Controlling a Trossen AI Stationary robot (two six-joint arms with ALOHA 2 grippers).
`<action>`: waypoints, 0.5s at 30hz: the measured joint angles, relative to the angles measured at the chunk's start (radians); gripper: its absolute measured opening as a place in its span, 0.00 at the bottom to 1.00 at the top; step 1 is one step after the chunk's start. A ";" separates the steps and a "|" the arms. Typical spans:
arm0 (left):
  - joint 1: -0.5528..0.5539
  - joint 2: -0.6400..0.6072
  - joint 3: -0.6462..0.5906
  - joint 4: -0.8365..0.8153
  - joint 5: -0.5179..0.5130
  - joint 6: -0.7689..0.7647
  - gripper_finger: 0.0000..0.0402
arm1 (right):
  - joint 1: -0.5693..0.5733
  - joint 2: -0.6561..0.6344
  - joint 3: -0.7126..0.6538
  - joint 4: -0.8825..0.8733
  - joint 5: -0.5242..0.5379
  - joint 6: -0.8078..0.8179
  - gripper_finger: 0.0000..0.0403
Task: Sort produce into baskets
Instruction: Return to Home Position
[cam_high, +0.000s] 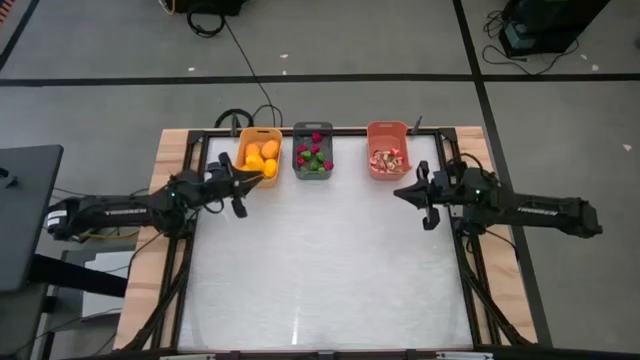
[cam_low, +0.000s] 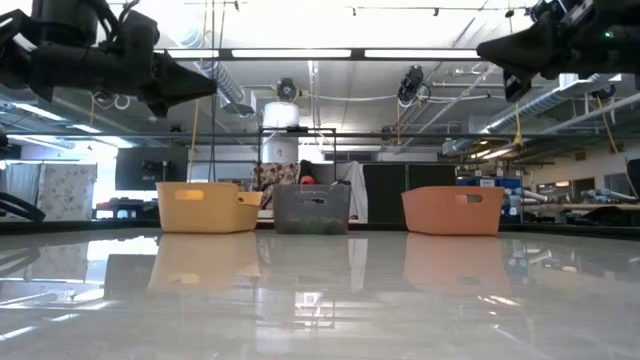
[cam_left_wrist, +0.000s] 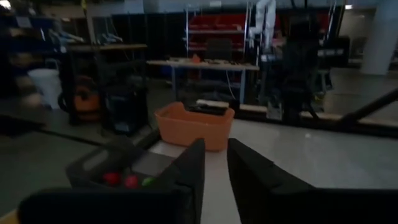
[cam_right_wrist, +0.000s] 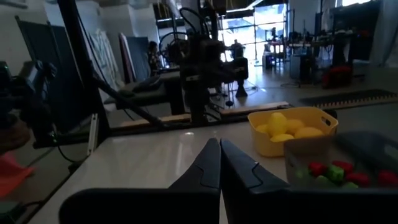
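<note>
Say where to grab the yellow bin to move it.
I'd pinch the near end wall of the yellow bin at the rim above its handle slot, coming straight down. That wall is thin, upright and faces open table; fruit fills the inside and the grey bin sits close alongside.

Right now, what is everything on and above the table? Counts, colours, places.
yellow-orange bin: one, far edge, left of the row.
dark grey bin: one, far edge, middle.
salmon bin: one, far edge, right.
rounded fruits: several, yellow-orange, in the yellow-orange bin.
small pieces: several, red and green, in the dark grey bin.
slices: several, pale pinkish, in the salmon bin.
table: one, white top.
left gripper: dark, raised near the yellow-orange bin, fingers slightly apart, empty.
right gripper: dark, raised near the salmon bin, shut, empty.
</note>
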 joint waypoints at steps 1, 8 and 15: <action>0.004 -0.012 0.000 0.000 0.000 0.000 0.17 | 0.003 -0.020 -0.011 -0.002 0.004 0.008 0.02; 0.011 -0.030 -0.061 0.138 0.002 -0.010 0.03 | 0.051 -0.117 -0.087 -0.010 0.085 0.044 0.02; 0.012 -0.030 -0.155 0.287 -0.013 -0.036 0.02 | 0.106 -0.137 -0.143 -0.008 0.186 0.049 0.02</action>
